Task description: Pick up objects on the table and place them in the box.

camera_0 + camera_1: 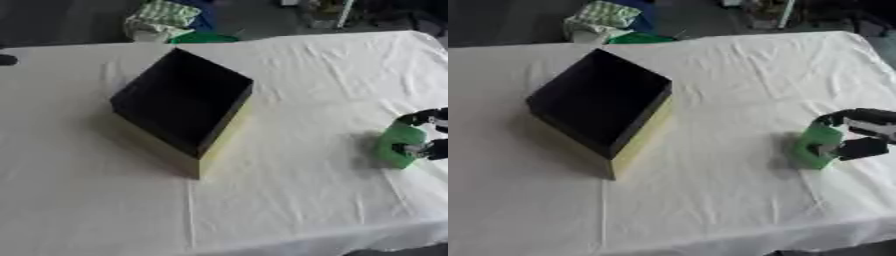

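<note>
At the near right of the bench (710, 210), the right hand (866, 134) is curling its dark fingers and thumb around a small green block (815, 146), which is sitting on or just above the cloth near the right edge, well apart from the box. The block is looking stiff and light, probably plastic or foam with smooth faces that could be slipping a little, so pinching it across two opposite sides, as the hand is doing, seems the sensible hold; its exact shape is hard to make out. The left hand is showing only a dark fingertip at the left edge of one view. The white cloth covering the bench is lying wrinkled and creased, soft enough to be dragging under anything slid over it, so lifting looks safer than pushing. Farther left, the open box (223, 132), dark inside with pale yellow outer walls, is standing askew. Beyond the far edge, a checked bundle (162, 17) and some green and blue items are resting on a dark floor.
</note>
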Robot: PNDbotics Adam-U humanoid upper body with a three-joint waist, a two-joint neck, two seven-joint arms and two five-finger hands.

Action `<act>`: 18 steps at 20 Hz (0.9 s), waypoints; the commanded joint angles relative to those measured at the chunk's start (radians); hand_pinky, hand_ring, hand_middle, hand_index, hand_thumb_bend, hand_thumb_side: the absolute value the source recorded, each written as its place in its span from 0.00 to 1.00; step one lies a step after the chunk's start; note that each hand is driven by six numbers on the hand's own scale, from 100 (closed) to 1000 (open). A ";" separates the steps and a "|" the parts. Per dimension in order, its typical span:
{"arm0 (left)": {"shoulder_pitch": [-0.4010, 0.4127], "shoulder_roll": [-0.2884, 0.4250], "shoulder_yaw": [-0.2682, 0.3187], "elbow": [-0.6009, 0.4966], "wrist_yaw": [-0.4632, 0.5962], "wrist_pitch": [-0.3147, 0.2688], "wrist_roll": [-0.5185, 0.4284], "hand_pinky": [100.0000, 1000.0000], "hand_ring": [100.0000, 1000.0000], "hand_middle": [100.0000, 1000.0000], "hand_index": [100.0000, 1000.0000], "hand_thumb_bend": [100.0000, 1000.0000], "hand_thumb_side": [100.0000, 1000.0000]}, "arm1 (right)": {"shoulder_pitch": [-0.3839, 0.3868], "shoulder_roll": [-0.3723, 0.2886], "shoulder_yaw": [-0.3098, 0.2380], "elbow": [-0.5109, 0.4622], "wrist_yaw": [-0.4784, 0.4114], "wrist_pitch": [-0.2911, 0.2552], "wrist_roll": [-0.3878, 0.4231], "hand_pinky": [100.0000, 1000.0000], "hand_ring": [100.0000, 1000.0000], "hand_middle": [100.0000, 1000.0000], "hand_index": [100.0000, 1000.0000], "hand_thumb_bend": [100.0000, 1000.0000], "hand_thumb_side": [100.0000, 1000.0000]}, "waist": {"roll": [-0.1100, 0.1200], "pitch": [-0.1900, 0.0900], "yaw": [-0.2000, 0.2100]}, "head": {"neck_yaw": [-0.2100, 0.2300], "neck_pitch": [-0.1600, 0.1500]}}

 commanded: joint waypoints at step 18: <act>-0.003 -0.002 0.007 -0.020 0.011 0.003 -0.011 0.62 0.67 0.57 0.71 0.01 0.87 | -0.029 -0.008 0.002 0.018 -0.009 -0.002 0.012 0.93 0.89 0.80 0.96 0.22 0.79 | -0.004 -0.006 0.006 | -0.132 -0.038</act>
